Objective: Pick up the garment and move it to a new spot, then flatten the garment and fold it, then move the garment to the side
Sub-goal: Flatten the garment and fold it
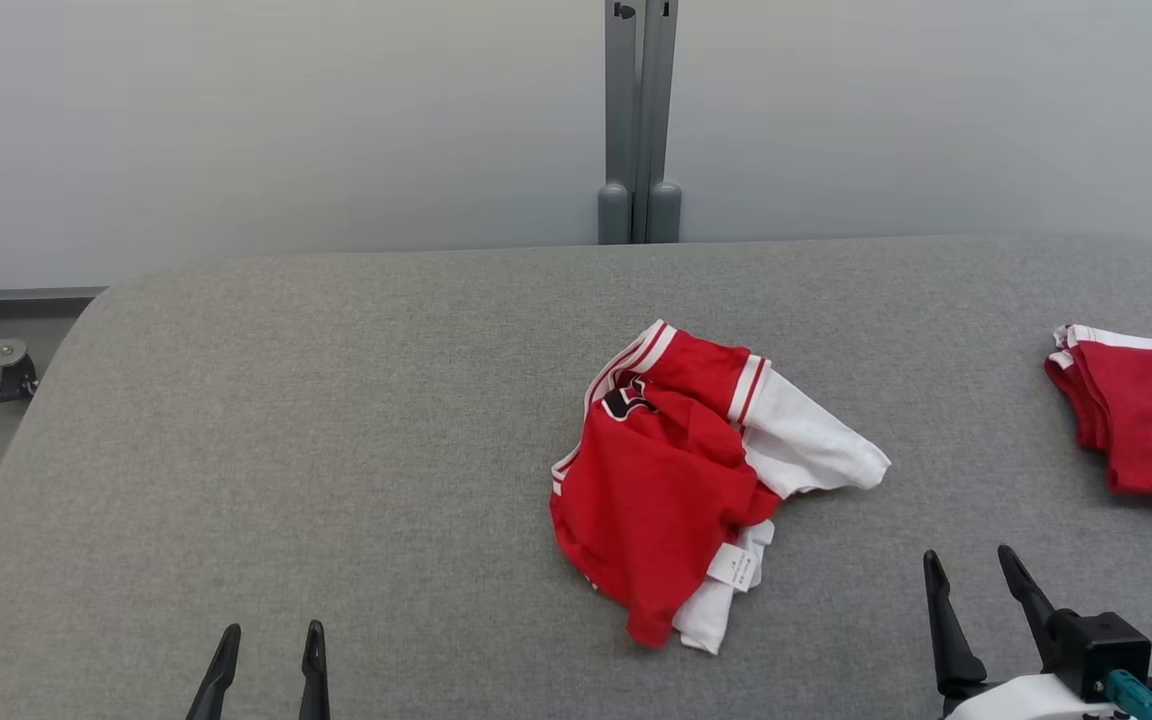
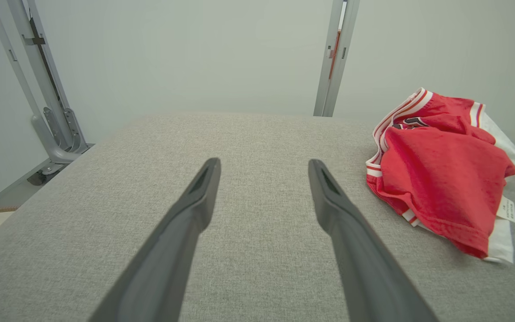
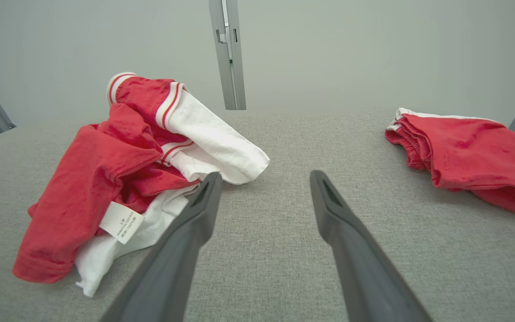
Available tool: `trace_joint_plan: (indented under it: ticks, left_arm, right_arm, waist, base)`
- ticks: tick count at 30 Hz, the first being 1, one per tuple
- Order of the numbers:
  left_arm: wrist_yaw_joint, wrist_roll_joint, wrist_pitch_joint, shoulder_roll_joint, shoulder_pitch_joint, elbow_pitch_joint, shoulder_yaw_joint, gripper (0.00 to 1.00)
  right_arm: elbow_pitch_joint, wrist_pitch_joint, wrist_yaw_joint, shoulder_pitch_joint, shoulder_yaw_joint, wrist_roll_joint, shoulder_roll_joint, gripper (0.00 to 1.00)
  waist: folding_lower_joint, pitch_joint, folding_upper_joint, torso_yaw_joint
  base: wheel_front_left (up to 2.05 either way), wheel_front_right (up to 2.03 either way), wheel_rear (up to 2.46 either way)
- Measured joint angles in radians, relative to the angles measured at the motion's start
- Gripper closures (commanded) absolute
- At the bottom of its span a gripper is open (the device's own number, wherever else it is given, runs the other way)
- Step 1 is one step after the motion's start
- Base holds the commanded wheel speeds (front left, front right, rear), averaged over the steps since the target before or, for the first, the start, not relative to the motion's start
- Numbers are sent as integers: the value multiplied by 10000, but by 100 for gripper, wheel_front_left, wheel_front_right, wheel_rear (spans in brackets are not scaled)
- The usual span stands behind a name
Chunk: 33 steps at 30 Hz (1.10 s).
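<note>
Bright, even, diffuse light; shadows faint; focus sharp; wrist views bowed at edges.

Table top [image 1: 336, 450]: mid grey, fine flecked weave, the same all over.

Garment [image 1: 656, 490], centre: bright red body. White sleeve on its right side. The bands at the far edge and at the sleeve are white with thin red stripes. Small black patch of print near the far edge. White cloth shows under the near red hem.

Label [image 1: 733, 567] on the near side: white with tiny dark print.

Second garment [image 1: 1151, 420], far right: same red, white band along its far edge.

Left gripper [image 1: 271, 630]: black fingers.

Right gripper [image 1: 966, 553]: black fingers, black block behind them, white shell [image 1: 1026, 697], teal fitting [image 1: 1126, 692].

Wall [image 1: 236, 130]: pale grey, plain.

Post [image 1: 639, 120]: darker grey.
</note>
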Motion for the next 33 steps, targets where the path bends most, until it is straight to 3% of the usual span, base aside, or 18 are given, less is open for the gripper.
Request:
trace_joint_plan:
  ticks: [12, 17, 24, 33]
  left_arm:
    - [-119, -102, -2, -33, -121, 71, 31, 0]
    - [-123, -207, -2, -36, -261, 84, -44, 0]
    - [-132, -336, 0, -42, -506, 196, -255, 0]
    - [-132, -531, -2, -44, -772, 268, -403, 0]
  right_arm:
    - [117, 0, 0, -33, 230, 2, -4, 0]
    - [982, 8, 0, -1274, 972, -608, 21, 0]
    - [2863, 2067, 0, -3865, 2090, -1488, -556, 0]
    - [4268, 4481, 0, -6008, 3994, -600, -2079, 0]
  waist:
    - [0, 229, 0, -201]
    - [0, 422, 0, -233]
    - [0, 620, 0, -45]
    - [0, 965, 0, 321]
  base:
    - [0, 0, 0]
    - [0, 0, 0]
    - [0, 0, 0]
    - [0, 0, 0]
